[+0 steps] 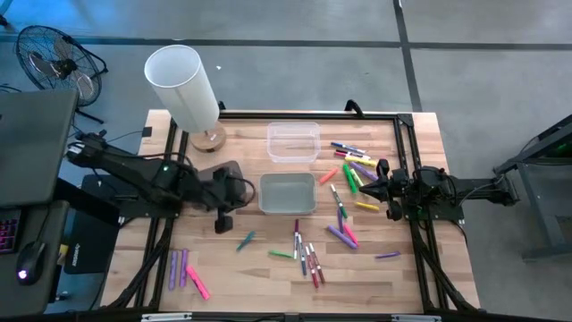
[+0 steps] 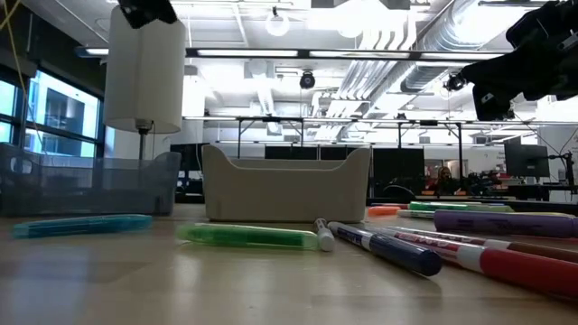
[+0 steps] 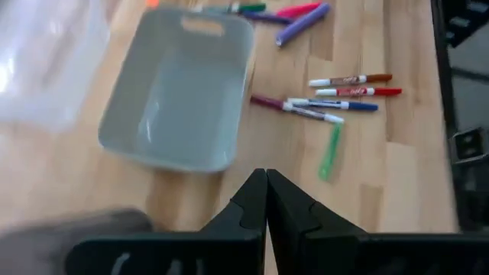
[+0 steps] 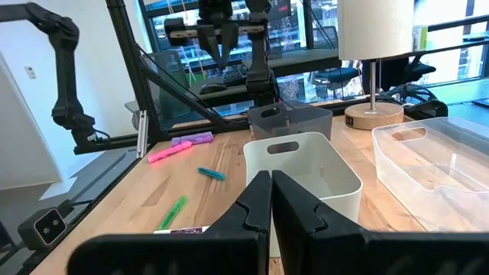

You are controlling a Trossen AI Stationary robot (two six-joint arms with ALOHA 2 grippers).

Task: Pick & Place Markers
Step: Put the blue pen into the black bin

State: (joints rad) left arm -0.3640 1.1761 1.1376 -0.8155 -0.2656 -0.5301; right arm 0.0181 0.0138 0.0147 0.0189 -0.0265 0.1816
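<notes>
Many markers lie flat and scattered on the wooden table: a cluster (image 1: pixel 353 165) by my right gripper, a group of thin ones (image 1: pixel 308 255) near the front edge, purple and pink ones (image 1: pixel 183 268) at front left, and a teal one (image 1: pixel 246 240). My left gripper (image 1: pixel 250 188) (image 3: pixel 266 179) hovers shut just left of the grey bin (image 1: pixel 288 194). My right gripper (image 1: pixel 368 185) (image 4: pixel 271 179) is shut and hovers right of that bin, over the right cluster. Neither gripper holds anything.
A clear plastic bin (image 1: pixel 293 141) sits behind the grey bin. A lamp with a white shade (image 1: pixel 183 89) stands at the table's far left. A dark frame rail (image 1: pixel 407 170) runs along the right side. Bare wood shows between the bins and the front markers.
</notes>
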